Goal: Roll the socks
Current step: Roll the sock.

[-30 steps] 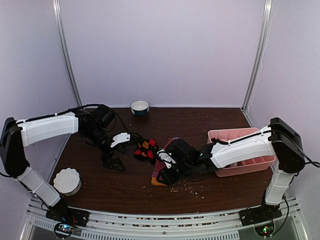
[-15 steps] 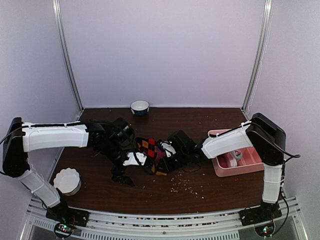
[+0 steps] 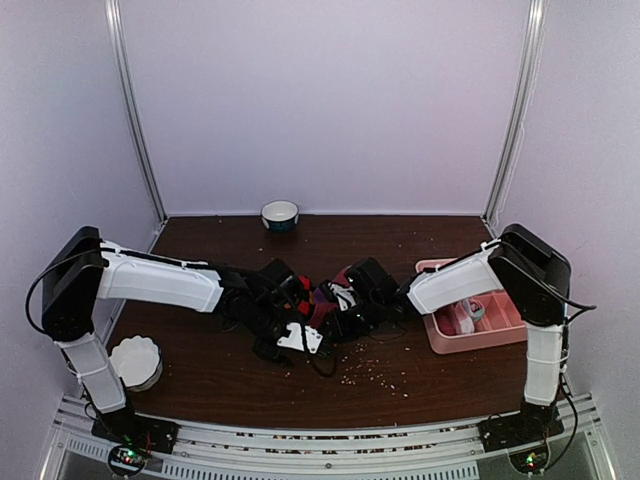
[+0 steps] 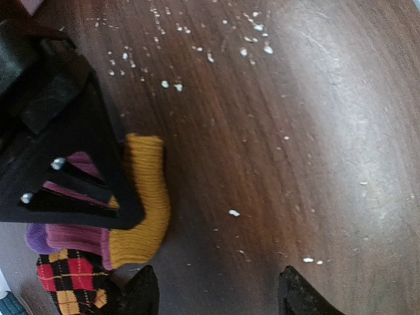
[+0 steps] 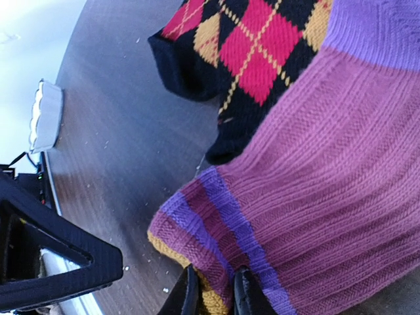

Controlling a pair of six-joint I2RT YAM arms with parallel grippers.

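The right gripper [image 5: 214, 294] has its jaws nearly closed, pinching the striped edge of the purple sock [image 5: 315, 197]. That sock sits mid-table against the argyle sock [image 5: 252, 46]. The left gripper [image 4: 213, 295] is spread wide, low over bare table [image 4: 295, 131] just beside them. Both arms reach inward.

From above, light is soft and even, shadows faint. My left wrist camera catches a broad pale glare on the table [image 4: 341, 98] toward two o'clock. My right wrist view burns white at ten o'clock, while the knit of the purple sock [image 5: 315, 170] is crisp.
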